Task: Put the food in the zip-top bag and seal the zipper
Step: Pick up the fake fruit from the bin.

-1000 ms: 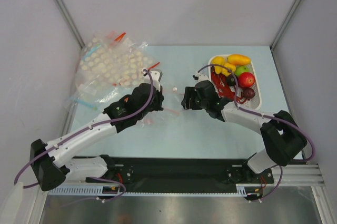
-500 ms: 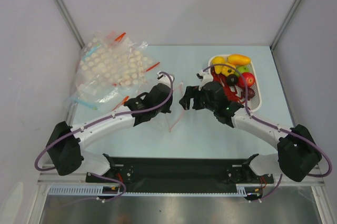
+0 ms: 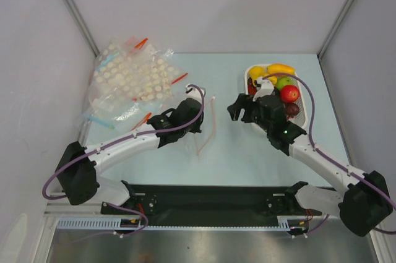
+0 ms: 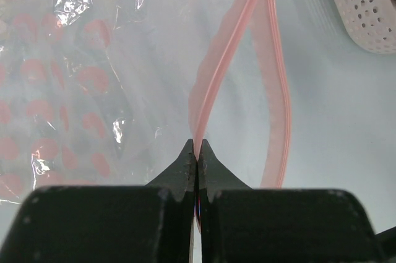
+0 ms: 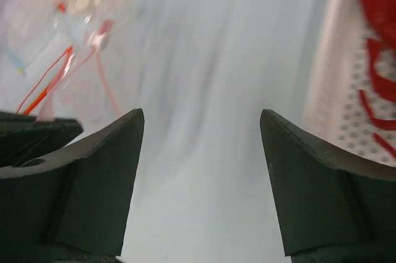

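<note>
The zip-top bag (image 3: 206, 128) lies clear and crinkly on the table between the arms. My left gripper (image 3: 198, 125) is shut on one pinkish-red zipper (image 4: 230, 43) strip; the other strip (image 4: 279, 93) bows away, so the mouth gapes. My right gripper (image 3: 234, 112) stands open and empty just left of the white basket (image 3: 303, 114). The food sits in that basket: mango (image 3: 281, 68), yellow pepper (image 3: 255, 72), green apple (image 3: 285, 81), red apple (image 3: 289, 94), dark purple fruit (image 3: 292, 109). The right wrist view shows the red lobster (image 5: 378, 25) in the basket (image 5: 346, 90), right of my open gripper (image 5: 202, 128).
A heap of clear dotted bags (image 3: 130, 77) with red and blue strips lies at the back left, also seen as dotted bags (image 4: 59, 90) beside the held strip. The basket's corner (image 4: 366, 4) shows at the upper right. Grey walls close in the table.
My right gripper has let go and drawn back right from the bag toward the basket, jaws wide. The left arm moved down with the strip, then held still.
</note>
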Controlling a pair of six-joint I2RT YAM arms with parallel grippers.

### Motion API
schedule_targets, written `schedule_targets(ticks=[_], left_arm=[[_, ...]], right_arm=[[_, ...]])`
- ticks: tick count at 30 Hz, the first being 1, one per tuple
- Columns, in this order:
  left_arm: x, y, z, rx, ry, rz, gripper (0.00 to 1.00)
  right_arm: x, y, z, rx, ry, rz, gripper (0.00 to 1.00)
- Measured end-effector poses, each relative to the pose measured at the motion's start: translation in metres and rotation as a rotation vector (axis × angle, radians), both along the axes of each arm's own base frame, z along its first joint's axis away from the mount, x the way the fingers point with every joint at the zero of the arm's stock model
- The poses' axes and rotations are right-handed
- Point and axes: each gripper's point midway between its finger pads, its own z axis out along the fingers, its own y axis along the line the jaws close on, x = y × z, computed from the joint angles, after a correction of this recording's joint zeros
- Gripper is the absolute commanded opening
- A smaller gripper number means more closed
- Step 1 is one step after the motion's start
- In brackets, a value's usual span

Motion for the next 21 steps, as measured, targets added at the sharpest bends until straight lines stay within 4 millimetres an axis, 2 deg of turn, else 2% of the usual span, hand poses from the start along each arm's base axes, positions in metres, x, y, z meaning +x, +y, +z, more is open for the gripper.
schedule_targets(ticks=[3,6,7,9,13,16,21], left_arm=[[0.000,0.000,0.000,0.000,-0.002,-0.002,0.00],[0.000,0.000,0.000,0.002,-0.003,-0.003,0.00],[0.000,0.000,0.000,0.002,-0.003,-0.003,0.00],[0.000,0.000,0.000,0.002,-0.003,-0.003,0.00],[0.000,0.000,0.000,0.003,-0.004,-0.004,0.00],[0.001,0.000,0.001,0.002,-0.006,-0.004,0.00],[0.002,-0.002,0.009,-0.014,-0.029,-0.013,0.00]], right_arm=[[0.011,-0.035,0.010,-0.004,-0.047,-0.135,0.80],[0.023,-0.061,0.010,-0.020,-0.066,-0.248,0.82],[0.029,-0.068,0.008,-0.025,-0.067,-0.276,0.85],[0.040,-0.080,0.001,-0.040,-0.051,-0.319,0.89],[0.079,-0.098,-0.009,-0.082,0.011,-0.395,0.96],[0.103,-0.107,-0.009,-0.094,0.021,-0.433,0.99],[0.134,-0.122,-0.016,-0.114,0.039,-0.481,0.99]])
